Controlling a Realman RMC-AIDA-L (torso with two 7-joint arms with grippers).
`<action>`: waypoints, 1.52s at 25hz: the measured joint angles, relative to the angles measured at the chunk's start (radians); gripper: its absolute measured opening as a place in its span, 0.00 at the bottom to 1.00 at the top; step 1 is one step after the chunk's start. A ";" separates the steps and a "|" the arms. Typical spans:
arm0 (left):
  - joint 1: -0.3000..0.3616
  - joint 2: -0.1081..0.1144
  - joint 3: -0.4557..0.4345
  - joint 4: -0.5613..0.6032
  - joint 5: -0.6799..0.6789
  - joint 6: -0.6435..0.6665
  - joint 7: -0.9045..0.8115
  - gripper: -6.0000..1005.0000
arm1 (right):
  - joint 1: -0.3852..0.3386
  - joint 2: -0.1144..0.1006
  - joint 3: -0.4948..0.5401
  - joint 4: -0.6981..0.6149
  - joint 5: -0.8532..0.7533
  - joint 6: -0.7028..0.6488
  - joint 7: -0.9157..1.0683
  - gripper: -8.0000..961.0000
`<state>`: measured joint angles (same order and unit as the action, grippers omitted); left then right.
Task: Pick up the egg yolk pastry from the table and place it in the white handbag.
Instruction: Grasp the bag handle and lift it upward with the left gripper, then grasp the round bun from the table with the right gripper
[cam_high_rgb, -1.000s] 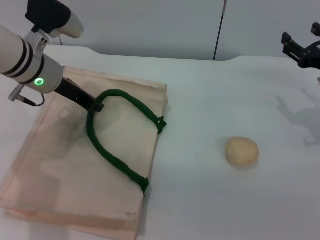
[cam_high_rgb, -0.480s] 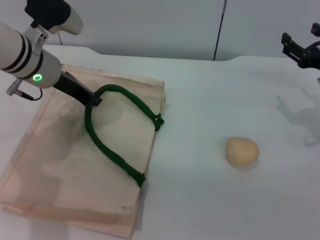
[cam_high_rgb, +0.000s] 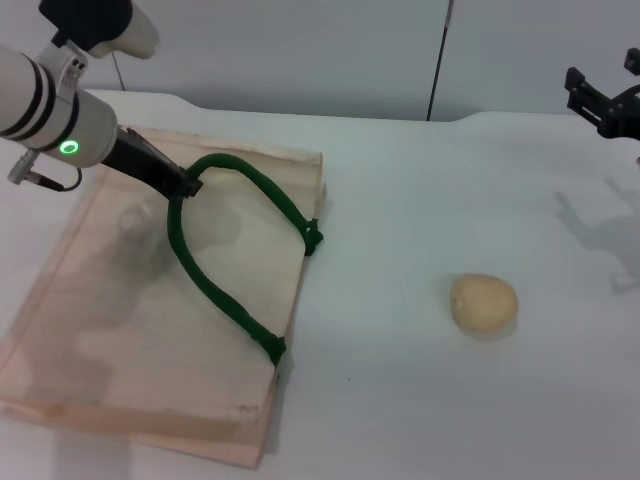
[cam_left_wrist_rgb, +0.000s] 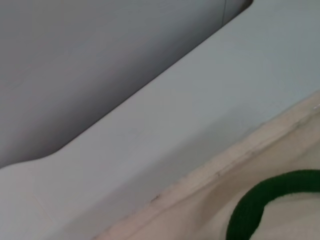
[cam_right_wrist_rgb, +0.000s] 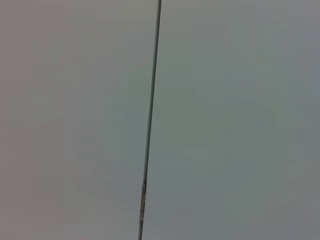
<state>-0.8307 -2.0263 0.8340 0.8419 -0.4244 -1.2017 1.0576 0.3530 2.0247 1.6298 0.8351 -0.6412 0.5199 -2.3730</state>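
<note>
The egg yolk pastry (cam_high_rgb: 484, 304), a pale yellow-beige ball, sits on the white table right of centre. The white handbag (cam_high_rgb: 110, 340) lies flat at the left, cream-peach and translucent. Its dark green rope handle (cam_high_rgb: 222, 297) arches up off it. My left gripper (cam_high_rgb: 187, 186) is shut on the top of that handle loop and holds it raised above the bag. The handle (cam_left_wrist_rgb: 265, 202) and the bag's edge (cam_left_wrist_rgb: 225, 172) also show in the left wrist view. My right gripper (cam_high_rgb: 603, 98) hangs open and empty at the far right, well above and behind the pastry.
The white table (cam_high_rgb: 400, 200) runs back to a grey wall with a dark vertical seam (cam_high_rgb: 437, 60). The right wrist view shows only that wall and the seam (cam_right_wrist_rgb: 150, 120). Bare table lies between the bag and the pastry.
My left gripper has moved up and slightly back-left with the handle, and the bag has slid a little to the left. The pastry and the right arm have not moved.
</note>
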 joint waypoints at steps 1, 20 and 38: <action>0.003 -0.001 0.001 0.009 -0.003 -0.003 0.000 0.13 | 0.000 0.000 0.000 0.000 0.000 0.000 0.000 0.78; 0.103 -0.005 -0.001 0.257 -0.202 -0.136 -0.009 0.13 | -0.051 -0.001 -0.047 0.065 -0.040 0.003 -0.001 0.77; 0.164 -0.003 -0.009 0.566 -0.257 -0.241 -0.069 0.13 | -0.230 -0.004 -0.097 0.352 -0.591 -0.047 0.501 0.75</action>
<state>-0.6668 -2.0298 0.8245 1.4078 -0.6810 -1.4423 0.9890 0.1230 2.0205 1.5327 1.1868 -1.2327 0.4728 -1.8722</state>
